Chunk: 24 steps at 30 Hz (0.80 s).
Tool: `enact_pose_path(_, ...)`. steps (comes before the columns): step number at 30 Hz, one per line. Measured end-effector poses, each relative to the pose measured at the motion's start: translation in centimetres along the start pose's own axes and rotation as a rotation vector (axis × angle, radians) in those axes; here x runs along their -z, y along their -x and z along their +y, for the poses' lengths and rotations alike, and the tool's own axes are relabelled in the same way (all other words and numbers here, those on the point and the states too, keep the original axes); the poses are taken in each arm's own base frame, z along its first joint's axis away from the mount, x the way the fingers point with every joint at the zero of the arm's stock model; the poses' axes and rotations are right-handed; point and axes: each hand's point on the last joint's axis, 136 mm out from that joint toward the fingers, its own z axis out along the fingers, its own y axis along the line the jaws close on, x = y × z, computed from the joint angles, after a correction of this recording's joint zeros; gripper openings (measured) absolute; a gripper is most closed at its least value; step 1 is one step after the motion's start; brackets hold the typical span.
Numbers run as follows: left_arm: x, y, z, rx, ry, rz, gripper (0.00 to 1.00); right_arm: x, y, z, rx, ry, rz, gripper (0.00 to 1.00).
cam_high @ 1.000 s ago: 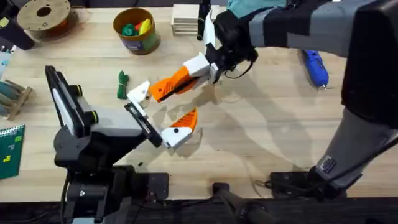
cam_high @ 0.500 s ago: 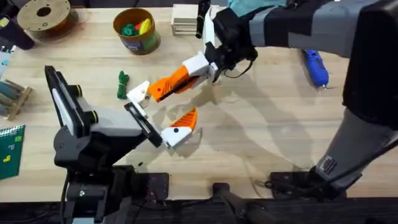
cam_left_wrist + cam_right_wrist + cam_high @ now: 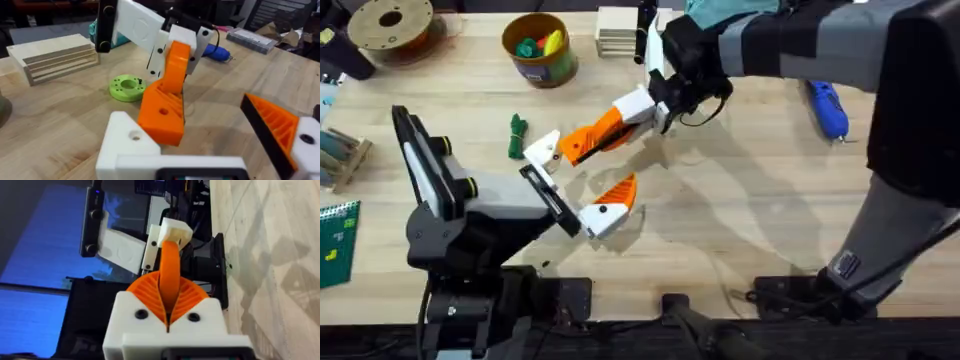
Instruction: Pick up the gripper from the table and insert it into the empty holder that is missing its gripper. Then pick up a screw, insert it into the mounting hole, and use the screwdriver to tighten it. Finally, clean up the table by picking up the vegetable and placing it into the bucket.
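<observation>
Nothing has shifted since a second ago: both my arms and every loose thing keep the same places on the table. My right gripper reaches in from the far side toward the middle, its ribbed pads pressed onto the gripper, the orange wedge, whose free end meets the holder, the bare white finger block of my left gripper. That left one has its fingers spread wide, the other finger wearing its own orange pad nearer the front edge. The bucket stands at the far edge, left of centre, with a green piece and a yellow piece inside; I cannot tell more of them. The screwdriver lies toward the far right, partly under my right arm. The vegetable lies on bare wood just left of the holder, well apart from the bucket. My left wrist view adds what the overhead hides: the wedge's mounting hole, the hole in the holder's top beside it, and a lime-green disc on the wood behind, beside a stack of pale wooden slats. My right wrist view shows the wedge edge-on, pinched between my two orange pads.
</observation>
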Motion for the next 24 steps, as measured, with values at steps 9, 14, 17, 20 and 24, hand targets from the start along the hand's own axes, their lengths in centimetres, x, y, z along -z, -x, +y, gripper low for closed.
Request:
enact_pose_path(9, 0.0, 0.0, 0.1, 0.0, 0.005, 0.0, 0.971, -0.1, 0.1, 0.0, 0.014, 0.001, 0.003, 0.008)
enact_pose_path(14, 0.0, 0.0, 0.0, 0.0, 0.001, 0.0, 0.971, -0.3, 0.0, -0.6, -0.002, 0.002, 0.008, 0.008)
enact_pose_path(17, 0.0, 0.0, 0.0, 0.014, 0.0, 0.001, 0.969, -0.5, -0.1, -1.2, -0.026, 0.003, 0.012, 0.008)
enact_pose_path(20, 0.0, 0.0, 0.0, 0.02, 0.0, 0.001, 0.97, -0.5, 0.1, -1.1, -0.025, 0.003, 0.012, 0.008)
enact_pose_path(24, 0.0, 0.0, 0.0, 0.02, 0.0, 0.001, 0.971, -0.5, 0.1, -1.1, -0.026, 0.003, 0.012, 0.007)
